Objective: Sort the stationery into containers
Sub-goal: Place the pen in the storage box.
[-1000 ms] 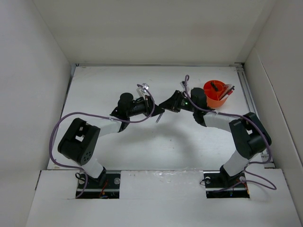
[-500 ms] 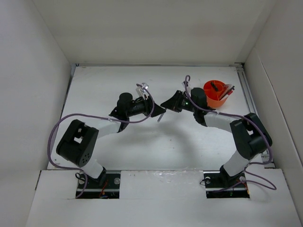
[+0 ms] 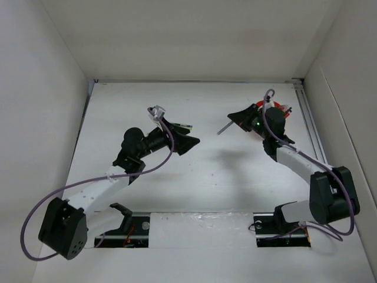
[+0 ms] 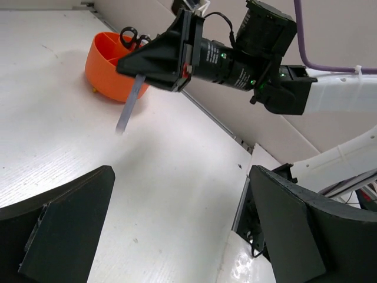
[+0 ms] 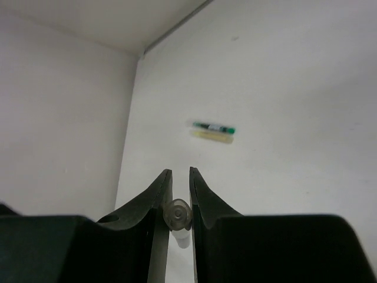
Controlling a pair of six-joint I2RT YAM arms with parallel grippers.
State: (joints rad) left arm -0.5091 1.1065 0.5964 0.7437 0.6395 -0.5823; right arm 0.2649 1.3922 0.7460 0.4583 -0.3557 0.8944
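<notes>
**Grey stick held, on its way to the orange organiser**

The grey stick (image 4: 131,103) is pinched at its top between the narrow right fingers (image 4: 150,59) and hangs slanting below them, clear of the table (image 4: 177,177). The orange organiser (image 4: 106,71) sits just beyond the stick, with scissors (image 4: 134,40) standing in it. Next, I judge, the stick must come over a free compartment, tip downward, and be let go. The left fingers (image 4: 59,224) stand wide and empty. A green marker (image 5: 213,131) and a yellow one lie well ahead of the right fingers, not yet sorted.
</notes>
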